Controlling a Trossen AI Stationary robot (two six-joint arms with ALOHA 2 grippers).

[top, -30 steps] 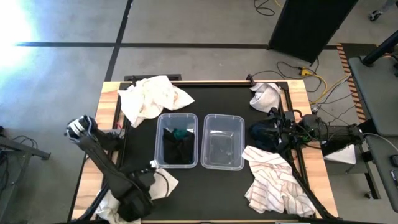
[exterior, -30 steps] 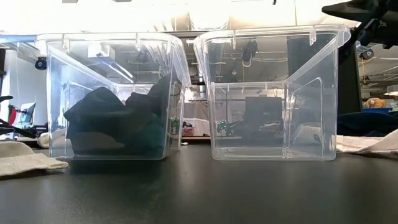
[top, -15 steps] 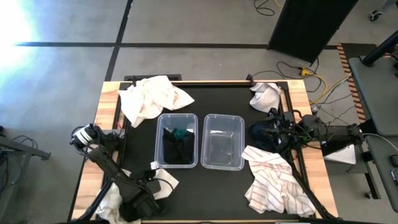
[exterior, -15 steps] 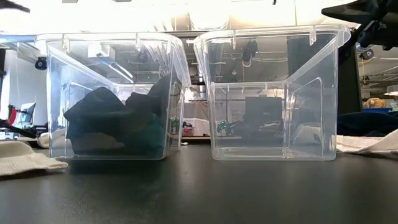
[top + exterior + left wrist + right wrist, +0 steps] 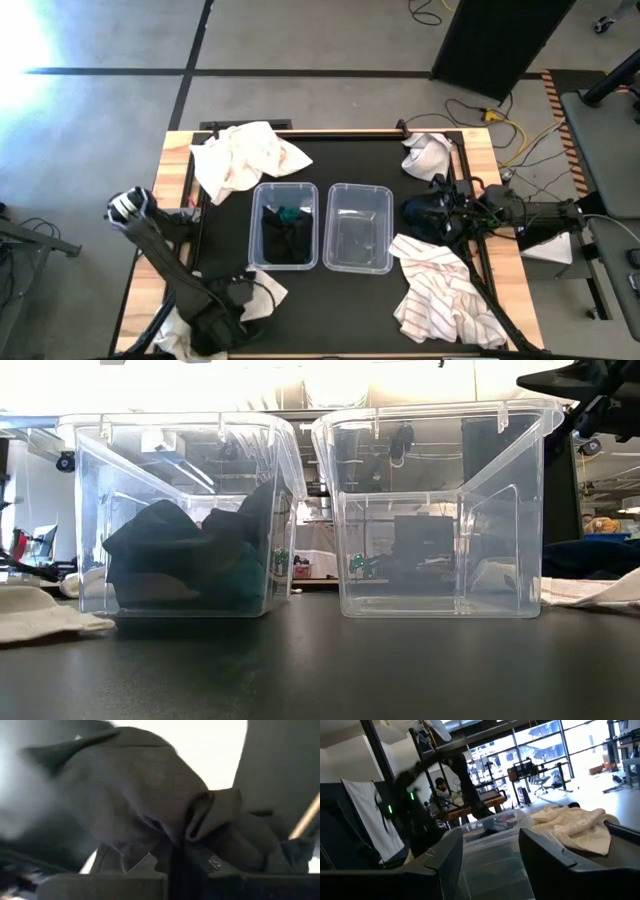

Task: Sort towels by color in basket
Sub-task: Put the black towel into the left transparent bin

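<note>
Two clear bins stand mid-table: the left bin (image 5: 285,225) holds dark towels (image 5: 190,555), and nothing lies in the right bin (image 5: 358,228). At the near left corner my left gripper (image 5: 222,322) is shut on a dark towel (image 5: 268,292), whose cloth fills the left wrist view (image 5: 150,795). My right gripper (image 5: 440,215) hovers open at the right edge, over a navy towel (image 5: 415,212), with nothing between its fingers (image 5: 540,852). A striped towel (image 5: 445,295) lies near right. My left gripper pinches a bunched fold of the dark towel (image 5: 195,825) between its two fingers (image 5: 145,865). The cloth is gathered in several layers there. A white towel lies slack on the table beside the gripper (image 5: 268,292).
A large cream towel (image 5: 240,160) lies at the far left and a white one (image 5: 428,155) at the far right corner. More white cloth (image 5: 175,330) hangs over the near left edge. Cables and a dark cabinet stand beyond the table.
My left arm has shifted a little over the white towel at the near left corner and come back. In the low view the towel's edge at the left lies much as before. My right arm has kept still.
</note>
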